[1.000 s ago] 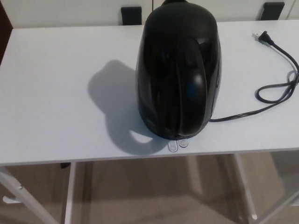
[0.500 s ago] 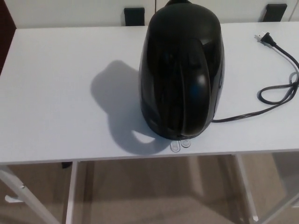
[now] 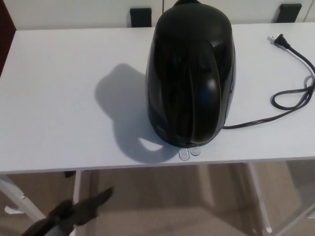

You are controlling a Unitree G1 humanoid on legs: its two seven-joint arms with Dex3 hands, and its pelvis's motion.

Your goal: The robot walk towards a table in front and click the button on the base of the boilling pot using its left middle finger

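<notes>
— Kettle (image 3: 191, 78), where did it stand at that moment?

— On the white table (image 3: 54, 98), toward the near edge and a little right of the middle. It was black and glossy, upright, with its handle (image 3: 199, 93) facing the camera. Its shadow (image 3: 123, 108) fell to its left across the tabletop.

— And the button on its base?

— Two small clear tabs (image 3: 190, 153) stuck out from under the base at the front, just at the table's near edge, side by side. Which of them was the button, I could not tell.

— Was the cord plugged in?

— No. The black cord (image 3: 290, 98) ran from the kettle's right side, looped on the table, and ended in a plug (image 3: 277, 40) lying loose near the far right corner.

— Which hands were showing?

— Only the left hand (image 3: 74, 212), coming in at the bottom left corner, below the level of the tabletop and in front of the table's white leg (image 3: 19, 199). It was well apart from the kettle and touched nothing. One finger (image 3: 98, 198) pointed up and to the right, toward the table edge; the others looked partly curled, and it held nothing. The picture was blurred there, so I could not make out more. The right hand did not show.

— Anything behind the table?

— Two dark handles on the pale cabinet doors, and tan floor (image 3: 162, 206) underneath.
</notes>
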